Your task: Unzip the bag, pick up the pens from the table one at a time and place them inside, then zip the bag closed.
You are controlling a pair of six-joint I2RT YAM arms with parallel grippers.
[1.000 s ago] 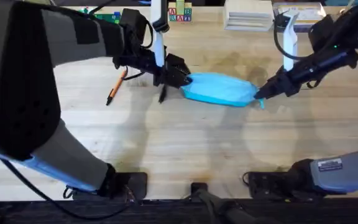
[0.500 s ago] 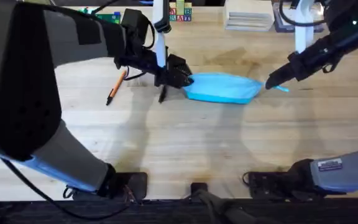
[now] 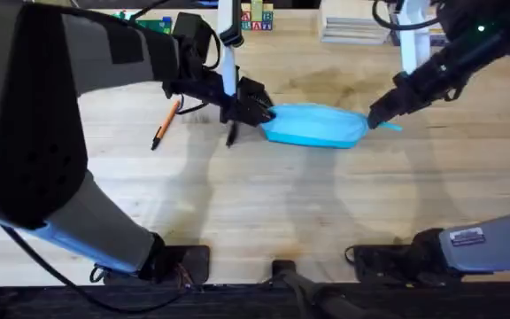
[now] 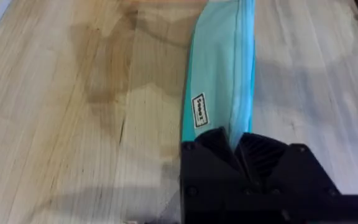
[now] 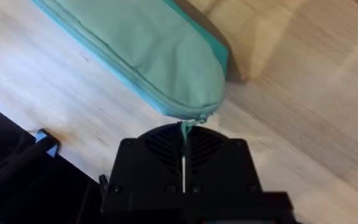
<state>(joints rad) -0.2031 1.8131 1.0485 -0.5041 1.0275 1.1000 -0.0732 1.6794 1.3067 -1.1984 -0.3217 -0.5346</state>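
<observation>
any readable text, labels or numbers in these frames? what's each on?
Small black-bordered tag sewn on the bag: print there, too blurred to read.
White label on the right arm's base: print too small to read.
Letter blocks at the table's far edge: letters not legible.

The right end effector (image 5: 184, 163) grips a thin teal tab at the rounded end of the bag (image 5: 145, 53), its two black fingers (image 5: 160, 146) pressed together on that tab. The light blue bag is held above the pale wooden surface (image 5: 303, 118), its seam running along the edge nearer the end effector and its body stretching away from it. A shadow falls on the surface beside the bag's far side.
</observation>
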